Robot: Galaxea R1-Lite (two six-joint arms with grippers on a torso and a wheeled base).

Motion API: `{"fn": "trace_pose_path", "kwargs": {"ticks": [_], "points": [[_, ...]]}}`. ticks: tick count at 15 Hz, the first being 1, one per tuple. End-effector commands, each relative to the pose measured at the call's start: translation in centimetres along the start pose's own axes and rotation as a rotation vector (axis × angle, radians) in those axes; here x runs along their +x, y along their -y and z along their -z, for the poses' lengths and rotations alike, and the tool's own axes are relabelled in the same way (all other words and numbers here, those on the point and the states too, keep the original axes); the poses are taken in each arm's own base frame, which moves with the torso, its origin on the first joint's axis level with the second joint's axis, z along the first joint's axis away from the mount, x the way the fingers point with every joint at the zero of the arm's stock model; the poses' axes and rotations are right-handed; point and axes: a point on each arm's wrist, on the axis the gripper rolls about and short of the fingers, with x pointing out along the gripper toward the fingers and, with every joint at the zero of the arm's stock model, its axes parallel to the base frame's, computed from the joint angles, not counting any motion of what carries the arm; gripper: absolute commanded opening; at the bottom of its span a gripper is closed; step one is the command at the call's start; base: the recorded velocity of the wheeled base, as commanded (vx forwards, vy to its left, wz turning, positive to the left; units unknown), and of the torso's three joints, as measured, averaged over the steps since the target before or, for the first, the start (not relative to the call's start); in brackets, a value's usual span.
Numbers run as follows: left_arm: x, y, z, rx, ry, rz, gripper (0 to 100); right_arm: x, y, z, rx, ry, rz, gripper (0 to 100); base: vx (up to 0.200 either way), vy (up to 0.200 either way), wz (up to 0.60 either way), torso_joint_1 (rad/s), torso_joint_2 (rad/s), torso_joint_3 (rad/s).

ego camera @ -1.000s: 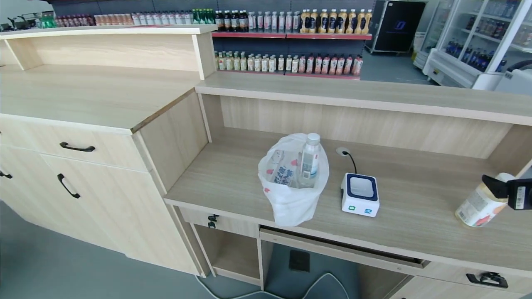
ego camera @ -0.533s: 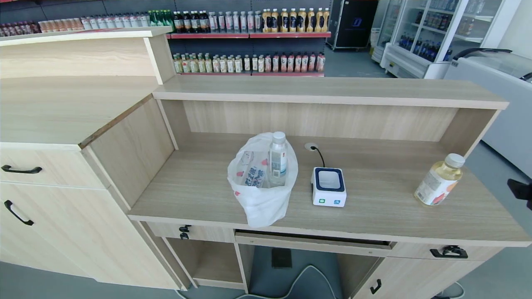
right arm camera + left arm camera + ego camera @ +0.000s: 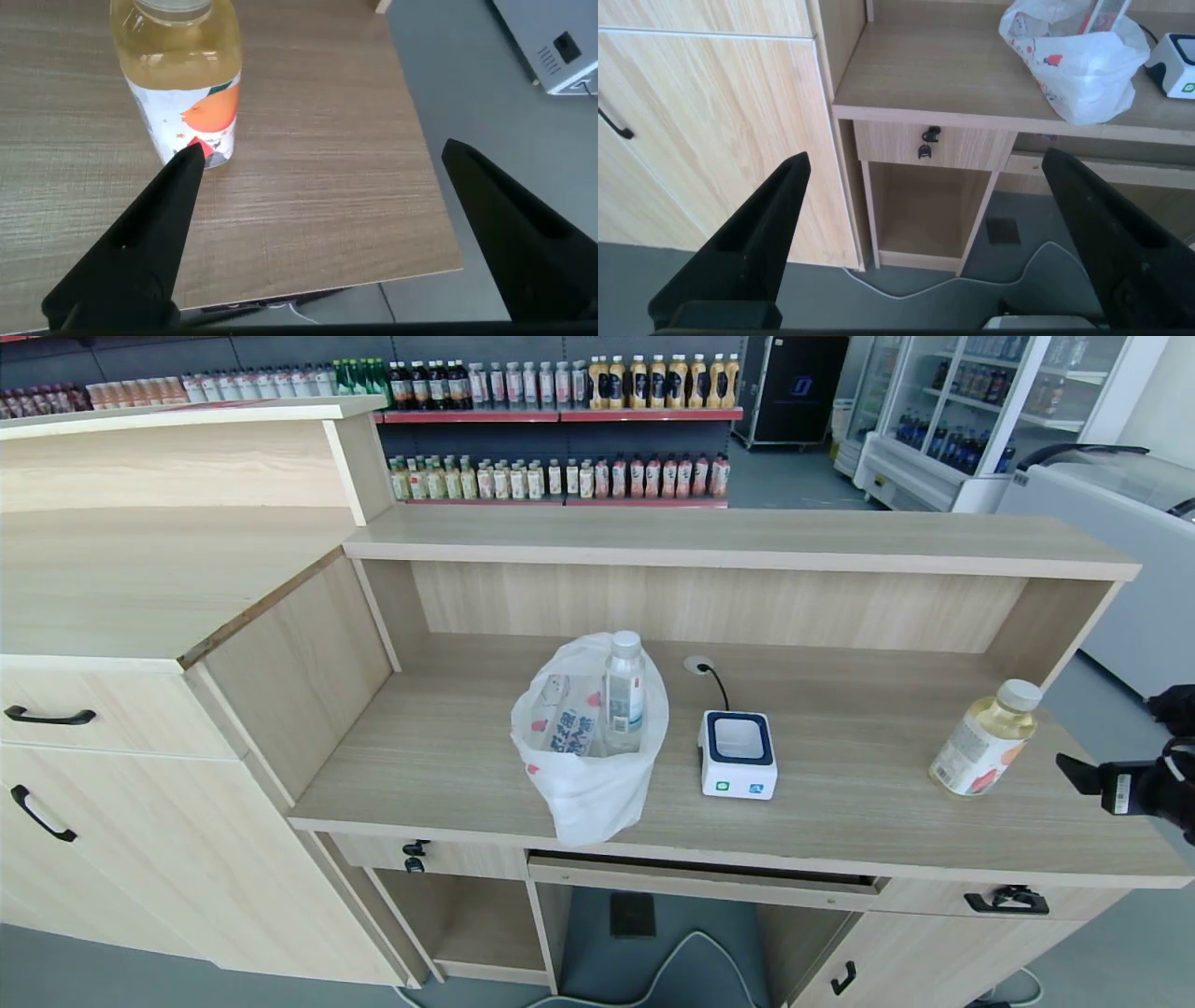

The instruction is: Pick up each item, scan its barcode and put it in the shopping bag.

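Observation:
A bottle of yellow drink (image 3: 985,739) (image 3: 182,79) with a white cap stands upright at the right end of the wooden counter (image 3: 840,812). My right gripper (image 3: 1116,747) (image 3: 322,154) hangs open just right of it, over the counter's end, not touching it. The white shopping bag (image 3: 590,747) (image 3: 1078,61) stands mid-counter with a clear bottle (image 3: 624,691) and a pack inside. The white barcode scanner (image 3: 738,754) (image 3: 1174,67) sits to the bag's right. My left gripper (image 3: 926,161) is open and holds nothing, low in front of the counter's left end.
A raised ledge (image 3: 738,541) runs along the back of the counter, with a side wall at its right end. A taller cabinet (image 3: 140,616) stands to the left. Drawers and an open recess (image 3: 924,215) lie under the counter. Shelves of drinks stand behind.
The head camera swung right a second ago, shifting the whole scene. Since half a second ago, my right gripper has come in from the view's edge toward the yellow bottle.

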Motion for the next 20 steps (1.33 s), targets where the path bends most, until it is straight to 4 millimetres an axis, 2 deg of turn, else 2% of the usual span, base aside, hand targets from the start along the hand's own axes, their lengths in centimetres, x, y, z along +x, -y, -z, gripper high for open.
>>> {"fn": "trace_pose_path", "kwargs": {"ticks": [1, 6, 14, 20], "points": [[0.0, 0.0, 0.0, 0.0, 0.001, 0.0, 100, 1.9, -0.4, 1.4, -0.001, -0.026, -0.038, 100, 0.0, 0.0, 0.0, 0.0, 0.0, 0.0], [0.0, 0.0, 0.0, 0.0, 0.001, 0.0, 100, 3.5, -1.9, 1.4, -0.004, 0.006, -0.16, 100, 0.0, 0.0, 0.0, 0.0, 0.0, 0.0], [0.0, 0.0, 0.0, 0.0, -0.001, 0.0, 100, 6.4, -2.4, 1.7, -0.025, 0.036, -0.17, 100, 0.0, 0.0, 0.0, 0.0, 0.0, 0.0], [0.0, 0.0, 0.0, 0.0, 0.001, 0.0, 100, 8.2, -4.2, 2.0, -0.036, 0.058, -0.212, 100, 0.0, 0.0, 0.0, 0.0, 0.0, 0.0]]}}
